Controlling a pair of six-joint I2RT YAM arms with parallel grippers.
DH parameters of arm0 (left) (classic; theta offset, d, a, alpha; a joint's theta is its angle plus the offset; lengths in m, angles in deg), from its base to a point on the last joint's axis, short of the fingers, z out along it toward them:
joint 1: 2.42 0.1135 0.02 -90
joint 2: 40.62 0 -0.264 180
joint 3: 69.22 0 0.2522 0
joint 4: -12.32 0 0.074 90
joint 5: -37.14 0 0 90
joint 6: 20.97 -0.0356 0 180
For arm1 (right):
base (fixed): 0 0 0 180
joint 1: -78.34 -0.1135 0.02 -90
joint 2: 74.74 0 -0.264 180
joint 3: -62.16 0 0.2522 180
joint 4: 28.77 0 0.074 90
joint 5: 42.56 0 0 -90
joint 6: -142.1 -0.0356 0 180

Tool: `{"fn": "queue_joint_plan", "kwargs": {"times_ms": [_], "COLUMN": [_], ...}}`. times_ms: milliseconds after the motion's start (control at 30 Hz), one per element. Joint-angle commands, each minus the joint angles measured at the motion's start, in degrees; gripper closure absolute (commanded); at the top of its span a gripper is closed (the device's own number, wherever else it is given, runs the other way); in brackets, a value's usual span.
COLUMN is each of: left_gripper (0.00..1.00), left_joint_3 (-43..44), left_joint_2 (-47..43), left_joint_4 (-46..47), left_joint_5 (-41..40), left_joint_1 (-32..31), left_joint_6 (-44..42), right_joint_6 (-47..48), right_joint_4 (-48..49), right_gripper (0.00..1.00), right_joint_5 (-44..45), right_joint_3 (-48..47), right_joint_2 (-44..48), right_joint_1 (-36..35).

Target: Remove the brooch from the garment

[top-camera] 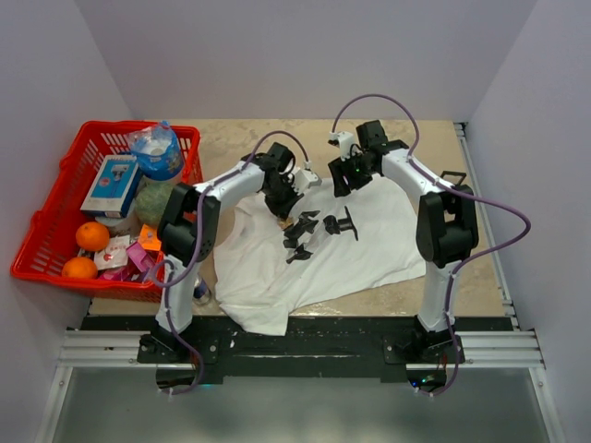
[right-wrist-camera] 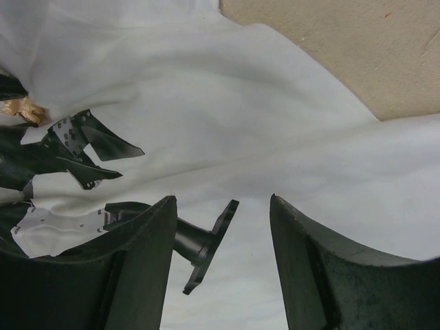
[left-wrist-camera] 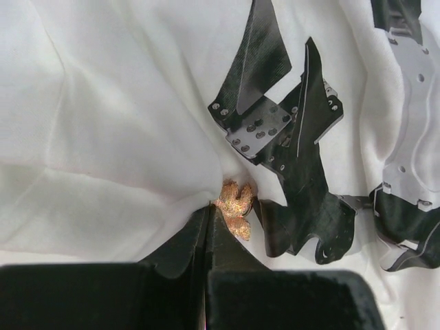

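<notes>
The garment, a white T-shirt with a black print, lies spread on the table. The brooch, a tiny tan-orange mesh piece, sits on the cloth beside the print; it also shows as the brooch and the brooch. My left gripper is shut, its tips pressed to the cloth at the brooch's left edge, with creases running into them. The right finger covers part of the brooch. I cannot tell whether anything is pinched. My right gripper hovers open over the garment, holding nothing.
A red basket at the left holds oranges, a blue box and a bagged bottle. Bare tan table lies beyond the shirt. Grey walls close in on three sides.
</notes>
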Motion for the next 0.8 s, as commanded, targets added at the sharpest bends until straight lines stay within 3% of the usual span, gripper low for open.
{"fn": "queue_joint_plan", "kwargs": {"times_ms": [0,100,233,600,633,767], "left_gripper": [1.00,1.00,1.00,1.00,0.98,0.72], "left_joint_3": [9.3,14.6,15.5,5.3,4.3,1.9], "left_joint_2": [0.8,2.6,3.4,0.4,0.2,-3.3], "left_joint_4": [-4.1,-9.2,-13.8,-11.8,-11.6,-7.4], "left_joint_5": [2.9,8.1,14.5,12.7,12.4,11.9], "left_joint_1": [2.0,2.1,2.0,0.4,0.3,1.0], "left_joint_6": [-2.6,-3.3,-2.7,-1.3,-1.2,0.7], "right_joint_6": [-0.7,-0.9,-0.7,-1.4,-1.8,-4.3], "right_joint_4": [-0.4,-0.3,-0.3,-0.5,-0.5,1.2], "right_gripper": [0.40,0.40,0.40,0.40,0.40,0.40], "right_joint_5": [-0.3,-0.2,-0.1,-3.6,-3.9,-6.1], "right_joint_3": [-2.2,-2.2,-2.2,-3.3,-3.4,-4.7], "right_joint_2": [0.1,0.2,0.4,-0.6,-0.9,-3.4], "right_joint_1": [-0.3,-0.3,-0.3,-2.1,-2.4,-4.0]}}
